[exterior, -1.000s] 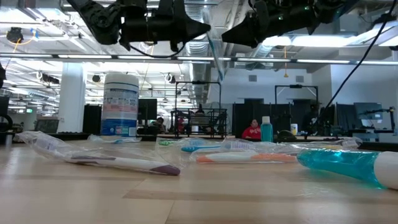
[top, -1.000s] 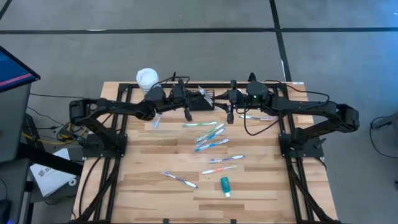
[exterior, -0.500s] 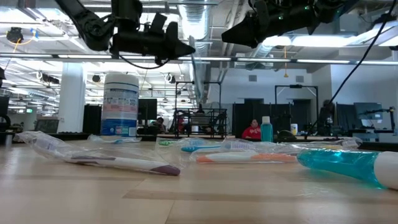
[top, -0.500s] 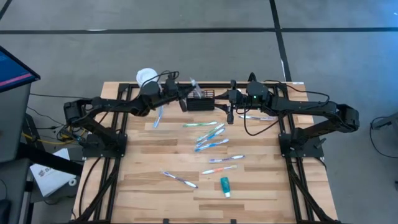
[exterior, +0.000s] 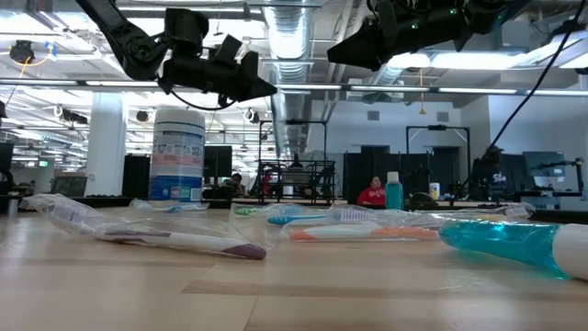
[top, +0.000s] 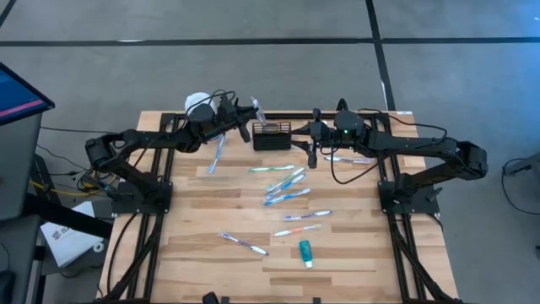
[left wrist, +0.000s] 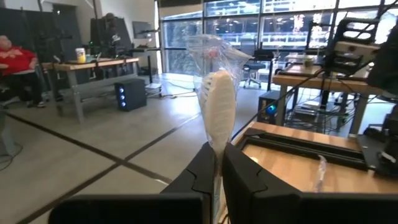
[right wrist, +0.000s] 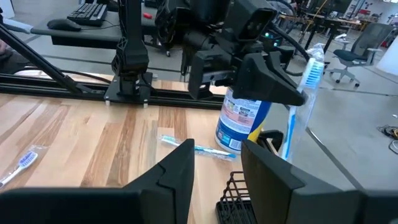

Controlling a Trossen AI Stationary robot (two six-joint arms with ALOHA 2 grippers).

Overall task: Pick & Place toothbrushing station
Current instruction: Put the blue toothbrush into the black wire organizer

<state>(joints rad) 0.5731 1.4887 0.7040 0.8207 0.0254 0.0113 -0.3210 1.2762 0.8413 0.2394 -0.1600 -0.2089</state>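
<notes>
The toothbrushing station (top: 272, 136) stands at the table's far edge, apparently empty; my left gripper (top: 250, 116) hovers beside it clenched on a wrapped toothbrush (left wrist: 217, 106), my right gripper (top: 310, 157) waits released opposite, and about eight brushes (top: 287, 196) remain unloaded.

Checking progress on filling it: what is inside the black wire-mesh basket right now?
From above, the black wire-mesh basket shows only dark mesh, no toothbrush visibly inside. The left tool holds a wrapped toothbrush beside it. Its bottom is too dark to tell.
</notes>
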